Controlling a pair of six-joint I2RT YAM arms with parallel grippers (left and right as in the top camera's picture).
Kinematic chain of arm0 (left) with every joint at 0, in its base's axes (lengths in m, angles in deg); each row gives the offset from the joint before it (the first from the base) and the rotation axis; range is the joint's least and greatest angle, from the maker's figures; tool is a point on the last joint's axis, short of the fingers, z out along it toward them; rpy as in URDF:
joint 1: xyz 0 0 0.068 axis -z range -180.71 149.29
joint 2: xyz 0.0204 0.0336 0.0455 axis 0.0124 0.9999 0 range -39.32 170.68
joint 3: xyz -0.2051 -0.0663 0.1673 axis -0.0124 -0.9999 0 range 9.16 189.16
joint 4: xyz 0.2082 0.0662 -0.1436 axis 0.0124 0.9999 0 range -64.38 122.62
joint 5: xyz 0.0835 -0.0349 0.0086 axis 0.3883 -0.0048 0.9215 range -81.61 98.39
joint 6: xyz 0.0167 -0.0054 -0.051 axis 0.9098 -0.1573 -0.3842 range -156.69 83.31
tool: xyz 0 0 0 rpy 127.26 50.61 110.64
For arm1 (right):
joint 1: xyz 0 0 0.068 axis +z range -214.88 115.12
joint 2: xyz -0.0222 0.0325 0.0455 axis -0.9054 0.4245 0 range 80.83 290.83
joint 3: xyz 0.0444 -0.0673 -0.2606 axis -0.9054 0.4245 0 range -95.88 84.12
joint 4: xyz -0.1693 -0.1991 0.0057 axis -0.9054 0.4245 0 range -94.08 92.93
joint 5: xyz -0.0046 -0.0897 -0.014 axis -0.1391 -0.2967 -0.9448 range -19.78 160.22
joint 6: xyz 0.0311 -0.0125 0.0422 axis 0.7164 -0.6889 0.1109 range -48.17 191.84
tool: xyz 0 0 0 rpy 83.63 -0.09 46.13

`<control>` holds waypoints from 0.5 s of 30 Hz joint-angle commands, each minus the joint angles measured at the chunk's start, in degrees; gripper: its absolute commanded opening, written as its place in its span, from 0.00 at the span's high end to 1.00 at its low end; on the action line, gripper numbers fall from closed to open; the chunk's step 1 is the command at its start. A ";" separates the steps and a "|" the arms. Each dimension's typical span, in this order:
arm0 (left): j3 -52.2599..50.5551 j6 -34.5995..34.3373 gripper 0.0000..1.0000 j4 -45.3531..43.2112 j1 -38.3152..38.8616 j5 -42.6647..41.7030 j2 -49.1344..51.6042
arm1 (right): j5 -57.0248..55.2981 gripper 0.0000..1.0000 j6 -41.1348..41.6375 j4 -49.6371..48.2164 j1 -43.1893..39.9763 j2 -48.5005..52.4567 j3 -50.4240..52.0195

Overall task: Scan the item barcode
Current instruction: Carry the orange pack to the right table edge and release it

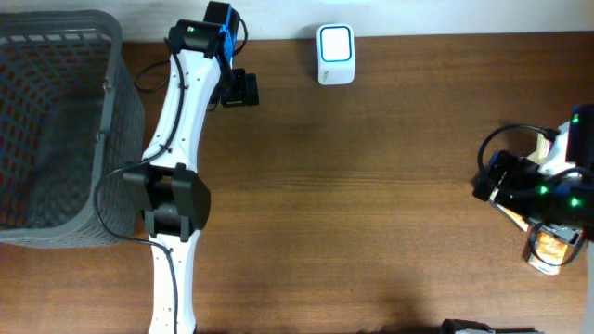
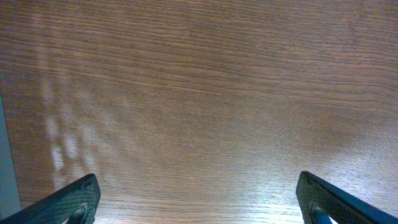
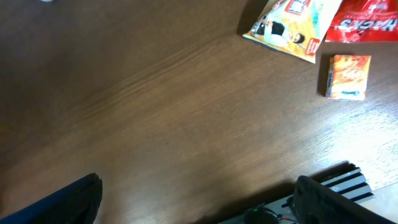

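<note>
1. The left claw [image 2: 198,186] hangs low over the brown wood-grain surface [image 2: 199,81]. Its jaws are spread as wide as they go, with nothing between them.
2. The right claw [image 3: 198,186] is equally wide and empty, angled over bare wood with the goods lying ahead of it.
3. Just beyond it, the small orange cardboard box [image 3: 348,76] lies flat on the surface, clear of both fingers. Its print is too small to read, and no barcode shows on the upturned face.
4. Behind the box lie a yellow printed snack packet [image 3: 291,25] with a cartoon figure and a red glossy packet [image 3: 367,17]. The red one carries white capitals cut off by the frame edge, seemingly ending in "CKS".
5. By my reading the task is at its very start, with no item picked up. The next move calls for the right claw to descend on one item, probably the orange box as the nearest. It would then close across the box's sides and lift.
6. Farthest off, the white rounded scanner with a glowing panel [image 1: 335,54] sits at the far edge, well apart from the goods. The item would have to be carried across with its barcode turned toward that panel. No writing on the scanner is legible.
</note>
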State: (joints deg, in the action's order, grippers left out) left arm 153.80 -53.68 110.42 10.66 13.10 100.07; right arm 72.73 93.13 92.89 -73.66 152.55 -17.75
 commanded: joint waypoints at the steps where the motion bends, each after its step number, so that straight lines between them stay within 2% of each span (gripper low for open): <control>1: -0.22 -0.55 0.01 0.02 -0.42 -0.42 -1.09 | 0.31 0.02 -0.33 0.35 0.52 1.01 0.44; 10: -0.22 -0.57 0.01 0.02 -0.42 -0.42 -1.09 | 5.46 0.02 -0.31 0.35 1.42 0.92 2.05; 13: -0.22 -0.55 0.01 0.04 -0.42 -0.42 -1.09 | 3.87 0.02 -0.33 -0.04 3.98 0.55 6.56; 15: -0.22 -0.55 0.01 0.02 -0.42 -0.42 -1.09 | 1.70 0.02 -0.31 -4.57 6.34 -2.05 12.55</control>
State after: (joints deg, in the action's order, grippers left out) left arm 153.80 -53.66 110.44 10.66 13.08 100.07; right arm 76.33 92.83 91.60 -70.07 153.07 -10.95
